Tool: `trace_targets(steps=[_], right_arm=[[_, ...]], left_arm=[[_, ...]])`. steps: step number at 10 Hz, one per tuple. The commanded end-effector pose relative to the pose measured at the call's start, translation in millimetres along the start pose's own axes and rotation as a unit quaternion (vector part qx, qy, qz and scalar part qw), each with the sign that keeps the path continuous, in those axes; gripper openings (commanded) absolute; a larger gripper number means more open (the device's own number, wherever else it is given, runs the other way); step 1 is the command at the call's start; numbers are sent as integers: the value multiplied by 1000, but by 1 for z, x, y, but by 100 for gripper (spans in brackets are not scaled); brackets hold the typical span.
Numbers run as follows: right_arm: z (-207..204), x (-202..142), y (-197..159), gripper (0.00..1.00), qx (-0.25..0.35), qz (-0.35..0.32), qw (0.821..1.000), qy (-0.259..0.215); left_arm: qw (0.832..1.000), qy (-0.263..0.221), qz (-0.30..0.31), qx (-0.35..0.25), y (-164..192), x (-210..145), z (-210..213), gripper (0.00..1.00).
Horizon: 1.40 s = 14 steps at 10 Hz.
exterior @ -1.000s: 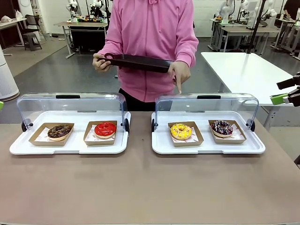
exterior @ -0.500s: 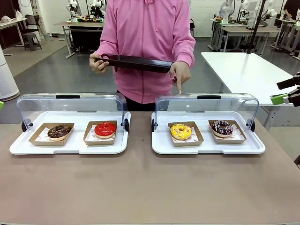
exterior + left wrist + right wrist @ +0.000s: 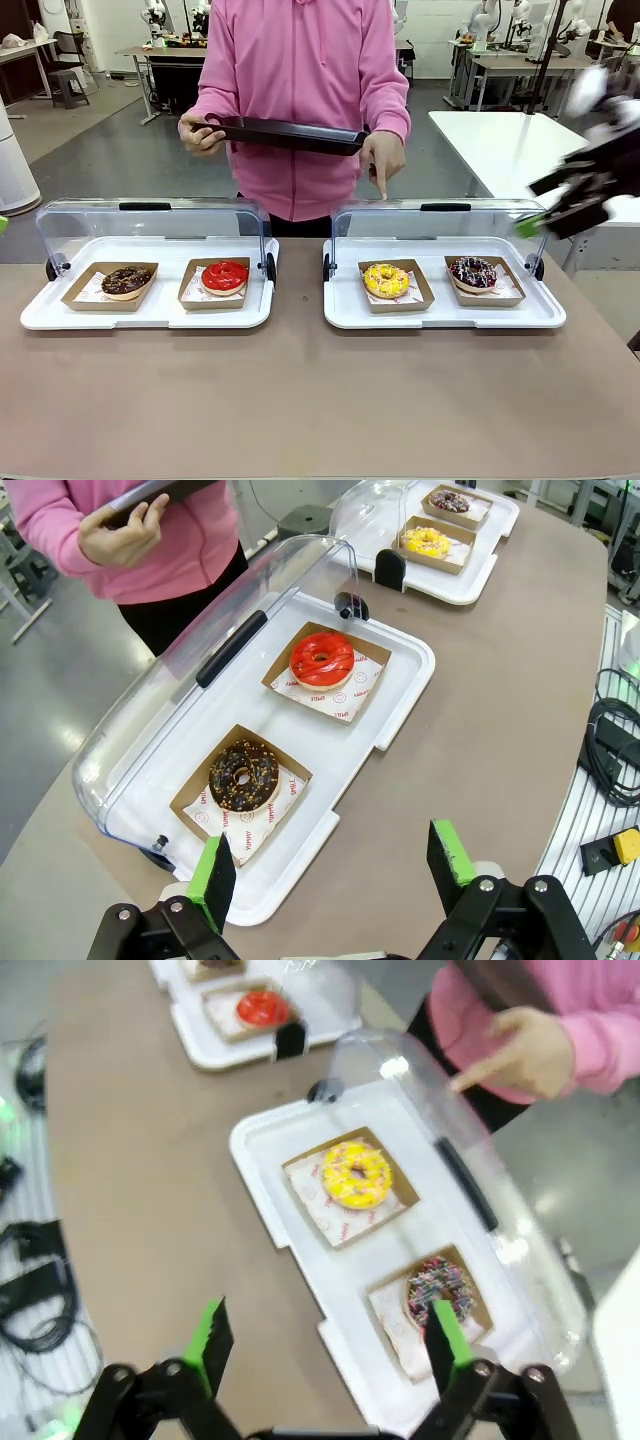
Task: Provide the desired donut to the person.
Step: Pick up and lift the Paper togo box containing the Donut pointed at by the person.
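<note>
The yellow donut [image 3: 386,279] is pointed out from 12 o'clock. The left gripper [image 3: 331,836] and right gripper [image 3: 325,1310] are spread wide, empty; delivery is outstanding.

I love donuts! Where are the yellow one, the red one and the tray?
yellow donut [image 3: 375,281]: front view, icing, left of hole.
red donut [image 3: 212,278]: front view, icing, left of hole.
tray [image 3: 290,135]: front view, middle of its side.

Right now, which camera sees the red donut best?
The left wrist view: the red donut sits close, sharp, seen from above. The front view shows it smaller, at a low angle; the right wrist view shows it far off and blurred.
</note>
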State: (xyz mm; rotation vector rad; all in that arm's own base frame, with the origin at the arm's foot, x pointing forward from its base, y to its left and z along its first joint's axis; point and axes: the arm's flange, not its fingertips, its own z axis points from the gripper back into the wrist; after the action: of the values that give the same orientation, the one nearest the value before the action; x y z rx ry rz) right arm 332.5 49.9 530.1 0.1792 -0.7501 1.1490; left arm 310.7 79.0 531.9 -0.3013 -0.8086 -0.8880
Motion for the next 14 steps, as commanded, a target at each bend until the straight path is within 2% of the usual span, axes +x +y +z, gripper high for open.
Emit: trace_targets(steps=[1, 3, 5, 7, 9, 11, 13, 14], right_arm=[[-68, 33, -6, 100, 4, 42, 995, 87], [-135, 40, 4, 100, -10, 88, 985, 150], [-184, 30, 13, 100, 11, 145, 970, 192], [-206, 20, 5, 100, -1, 178, 967, 182], [-223, 4, -1, 100, 42, 171, 965, 195], [-240, -2, -12, 100, 51, 202, 959, 190], [-255, -8, -19, 100, 75, 201, 958, 188], [-259, -9, -21, 100, 68, 201, 961, 178]], left_arm=[[1000, -6, 0, -3, 1, -1, 1, 100], [1000, -6, 0, -3, 1, -1, 1, 100], [1000, -6, 0, -3, 1, -1, 1, 100], [1000, -6, 0, -3, 1, -1, 1, 100], [1000, -6, 0, -3, 1, -1, 1, 100], [1000, -6, 0, -3, 1, -1, 1, 100], [1000, -6, 0, -3, 1, -1, 1, 100], [1000, -6, 0, -3, 1, -1, 1, 100]])
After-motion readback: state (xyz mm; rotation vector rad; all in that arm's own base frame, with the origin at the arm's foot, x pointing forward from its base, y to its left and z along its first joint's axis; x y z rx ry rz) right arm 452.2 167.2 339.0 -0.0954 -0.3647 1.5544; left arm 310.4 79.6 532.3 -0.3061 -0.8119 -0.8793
